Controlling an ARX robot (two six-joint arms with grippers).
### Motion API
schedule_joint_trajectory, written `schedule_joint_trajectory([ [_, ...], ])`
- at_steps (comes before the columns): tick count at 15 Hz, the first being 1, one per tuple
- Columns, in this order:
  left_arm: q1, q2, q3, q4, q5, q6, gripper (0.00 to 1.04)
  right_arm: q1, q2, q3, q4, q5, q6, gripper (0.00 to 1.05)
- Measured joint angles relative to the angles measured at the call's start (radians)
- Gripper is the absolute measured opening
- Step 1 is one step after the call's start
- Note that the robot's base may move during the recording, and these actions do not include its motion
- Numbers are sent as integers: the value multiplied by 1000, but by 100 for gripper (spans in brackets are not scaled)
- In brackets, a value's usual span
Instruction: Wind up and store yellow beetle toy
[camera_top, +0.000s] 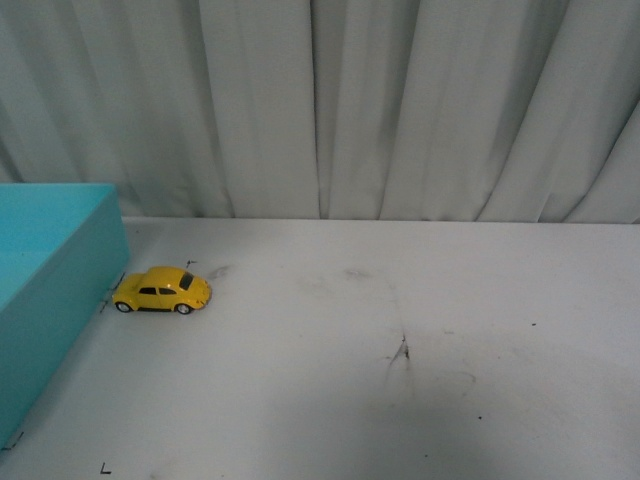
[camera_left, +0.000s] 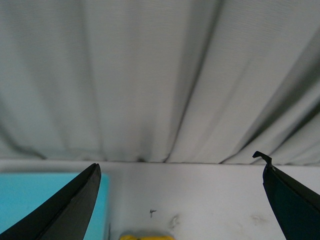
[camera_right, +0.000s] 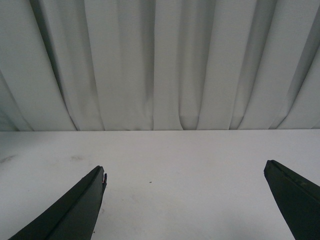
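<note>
Just beside the teal box (camera_top: 60, 265) sits the yellow beetle toy (camera_top: 162, 290); both end effectors (camera_left: 179, 162) (camera_right: 185, 167) gape (empty).

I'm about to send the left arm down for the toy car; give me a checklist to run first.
1. Toy car upright on its wheels on the table: ok.
2. Gap between car and blue box: cannot tell; the car's rear looks very close to the box wall.
3. Left gripper open, empty: ok.
4. Car centred under left gripper: cannot tell; only a yellow sliver shows at the wrist view's edge.
5. Right gripper open, empty: ok.
</note>
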Motion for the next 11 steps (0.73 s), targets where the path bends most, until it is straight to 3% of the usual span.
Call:
schedule_joint_trajectory([
  [2, -32, 105, 104, -50, 50, 76, 98, 0, 0, 0, 0, 0, 0, 98],
  [6, -102, 368, 320, -300, 232, 406, 98, 0, 0, 0, 0, 0, 0, 98],
  [11, -84, 543, 487, -643, 217, 933, 98, 0, 0, 0, 0, 0, 0, 98],
])
